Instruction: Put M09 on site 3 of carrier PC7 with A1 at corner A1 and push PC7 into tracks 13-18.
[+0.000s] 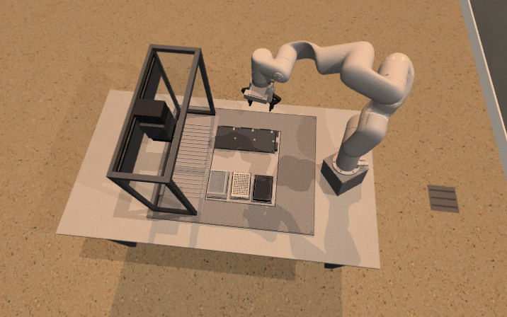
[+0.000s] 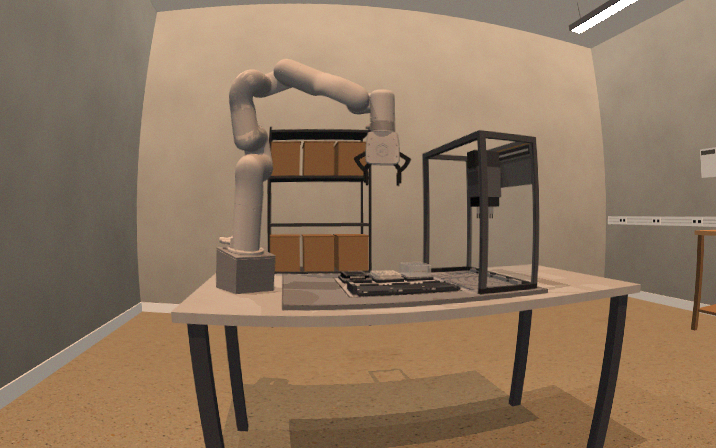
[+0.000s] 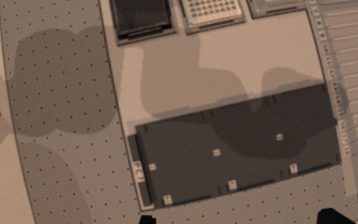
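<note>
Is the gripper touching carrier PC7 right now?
Apart. The exterior view shows the open gripper hanging high above carrier PC7.

On the bench (image 1: 86, 209), carrier PC7 (image 1: 246, 139) lies on the apron (image 1: 244, 161) before the loading rails (image 1: 192, 156). Three plates sit in a row beside it: M09 (image 1: 217, 183) nearest the rails, M06 (image 1: 240, 184) between, M60 (image 1: 263, 187) farthest. The open hand (image 1: 261, 104) hangs high above the carrier's far side.
</note>
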Robot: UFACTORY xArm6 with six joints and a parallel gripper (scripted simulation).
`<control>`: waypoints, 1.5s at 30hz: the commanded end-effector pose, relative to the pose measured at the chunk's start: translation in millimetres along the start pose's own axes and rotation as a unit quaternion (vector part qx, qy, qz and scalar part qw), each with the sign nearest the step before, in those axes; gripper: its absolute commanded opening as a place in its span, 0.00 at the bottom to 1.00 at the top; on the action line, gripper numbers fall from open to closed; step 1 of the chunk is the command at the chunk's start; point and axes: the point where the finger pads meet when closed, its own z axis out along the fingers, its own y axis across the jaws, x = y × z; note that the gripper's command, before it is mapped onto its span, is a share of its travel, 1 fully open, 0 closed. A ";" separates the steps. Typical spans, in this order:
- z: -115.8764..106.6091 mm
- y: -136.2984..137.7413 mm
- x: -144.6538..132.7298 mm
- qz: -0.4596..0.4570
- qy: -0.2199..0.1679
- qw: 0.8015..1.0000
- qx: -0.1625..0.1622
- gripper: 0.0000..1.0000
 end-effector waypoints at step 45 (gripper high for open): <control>73.5 105.7 152.2 -0.067 -0.013 0.998 -0.002 1.00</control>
